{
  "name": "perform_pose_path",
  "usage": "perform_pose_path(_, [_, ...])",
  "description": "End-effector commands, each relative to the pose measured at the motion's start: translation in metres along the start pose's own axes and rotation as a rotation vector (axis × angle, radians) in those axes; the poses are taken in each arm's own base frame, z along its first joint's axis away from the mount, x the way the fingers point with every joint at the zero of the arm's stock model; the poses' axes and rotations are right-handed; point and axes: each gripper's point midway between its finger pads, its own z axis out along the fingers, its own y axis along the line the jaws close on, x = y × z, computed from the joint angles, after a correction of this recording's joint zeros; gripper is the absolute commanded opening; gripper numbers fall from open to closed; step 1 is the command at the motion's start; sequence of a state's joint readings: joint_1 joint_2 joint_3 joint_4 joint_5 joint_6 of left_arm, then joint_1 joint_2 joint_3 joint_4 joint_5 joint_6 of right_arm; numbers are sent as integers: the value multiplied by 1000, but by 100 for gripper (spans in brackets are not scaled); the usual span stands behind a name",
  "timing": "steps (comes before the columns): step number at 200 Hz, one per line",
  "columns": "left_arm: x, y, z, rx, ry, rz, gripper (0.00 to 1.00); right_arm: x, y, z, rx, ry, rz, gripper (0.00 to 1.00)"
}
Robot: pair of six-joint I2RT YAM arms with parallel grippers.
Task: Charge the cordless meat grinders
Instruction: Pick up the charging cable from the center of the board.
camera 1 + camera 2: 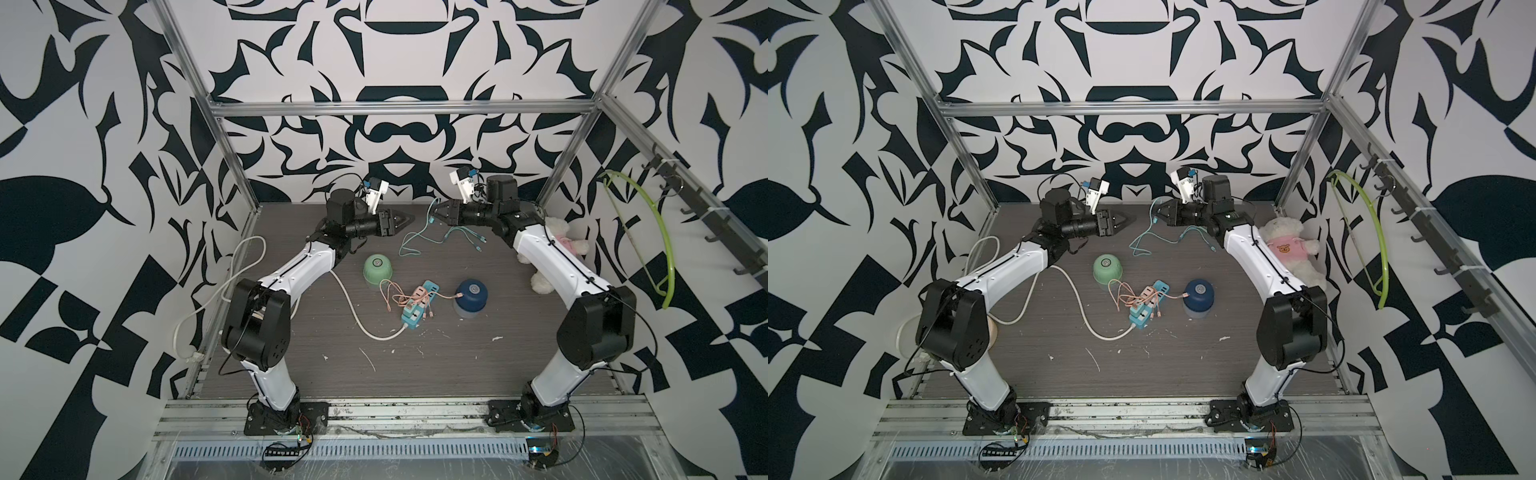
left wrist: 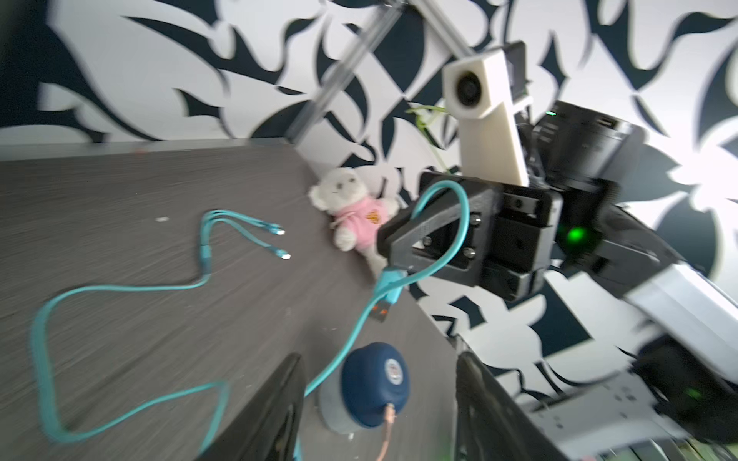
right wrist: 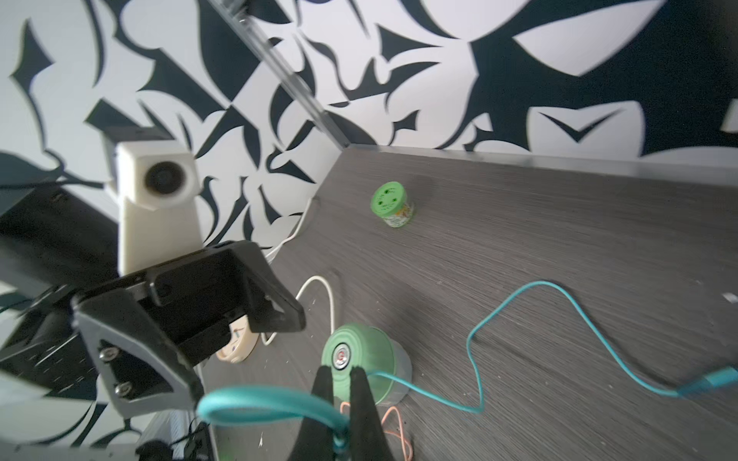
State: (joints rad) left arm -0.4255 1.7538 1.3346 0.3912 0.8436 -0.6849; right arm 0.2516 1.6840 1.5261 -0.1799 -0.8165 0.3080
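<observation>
Grey bench (image 1: 415,365): right gripper (image 1: 433,213) clamped on teal cable (image 1: 415,239), left gripper (image 1: 406,218) apart, empty. The dangling plug (image 2: 384,305) may swing and miss the power strip (image 1: 417,303).

Place: we read this as a robotics lab test cell.
Frame: aluminium frame (image 1: 399,109), crossbar across the upper middle in both top views.
Walls: black-and-white patterned panels (image 1: 62,124) all round.
Arms: left arm (image 1: 291,270) and right arm (image 1: 552,257) bolted to a metal rail (image 1: 407,419) along the bottom.
</observation>
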Motion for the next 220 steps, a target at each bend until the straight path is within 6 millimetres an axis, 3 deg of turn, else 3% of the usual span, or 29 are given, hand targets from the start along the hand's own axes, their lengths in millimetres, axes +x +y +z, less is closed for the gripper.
perform_pose_path(1, [9, -21, 4, 163, 64, -49, 58, -17, 57, -17, -198, -39, -208, 0])
perform_pose_path(26, [11, -22, 4, 182, 79, -44, 55, -18, 55, -17, -174, -21, -189, 0])
perform_pose_path(60, [17, -11, -4, 65, 90, 4, 41, -9, -3, -16, 162, 106, -52, 0])
perform_pose_path(81, [29, -17, -6, 72, 153, 25, 31, -2, -17, -16, 235, 164, 2, 0])
perform_pose_path(104, [46, -24, 4, 138, 225, -8, 27, -5, -2, -9, 139, 144, 2, 0])
perform_pose_path(116, [50, -19, 10, 144, 237, -40, 29, -7, 9, -7, 63, 128, -17, 0])
perform_pose_path(161, [41, -21, 24, 245, 237, -73, 47, -6, 41, 1, -149, 87, -86, 0])
perform_pose_path(220, [38, -16, 28, 252, 223, -69, 50, -4, 63, 3, -309, 91, -68, 0])
